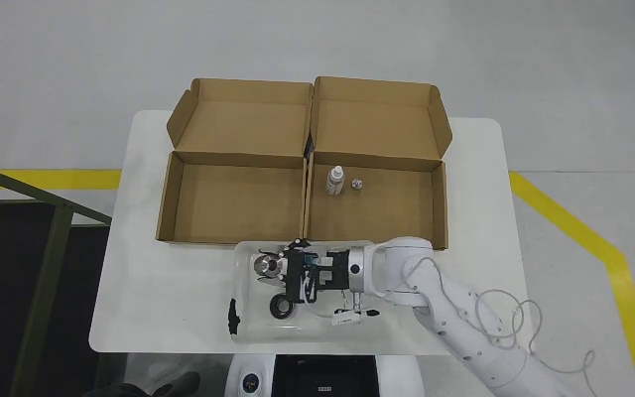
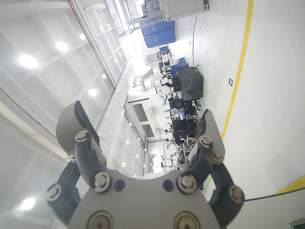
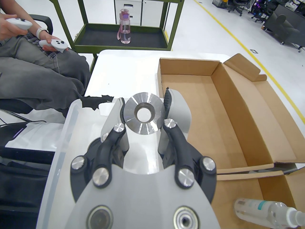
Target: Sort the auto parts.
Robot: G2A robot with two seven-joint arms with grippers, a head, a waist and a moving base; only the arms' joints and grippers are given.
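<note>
My right gripper (image 3: 144,106) is shut on a shiny metal ring (image 3: 153,126) with a round centre hole, held just above the clear plastic bin (image 3: 57,148). From above, the ring (image 1: 264,265) hangs over the bin's (image 1: 243,332) far left part, next to the left cardboard box (image 1: 233,203). A black ring (image 1: 281,310) lies in the bin. The right cardboard box (image 1: 397,203) holds a small bottle (image 1: 335,181) and a small round part (image 1: 358,183). My left gripper (image 2: 143,120) is open with nothing in it, pointing out into the hall.
Both boxes stand side by side behind the bin with their lids folded back. A ragged black patch (image 3: 95,101) sits on the bin's rim. Bare white tabletop (image 1: 476,228) lies right of the boxes. A green cart (image 3: 119,13) stands beyond the table's edge.
</note>
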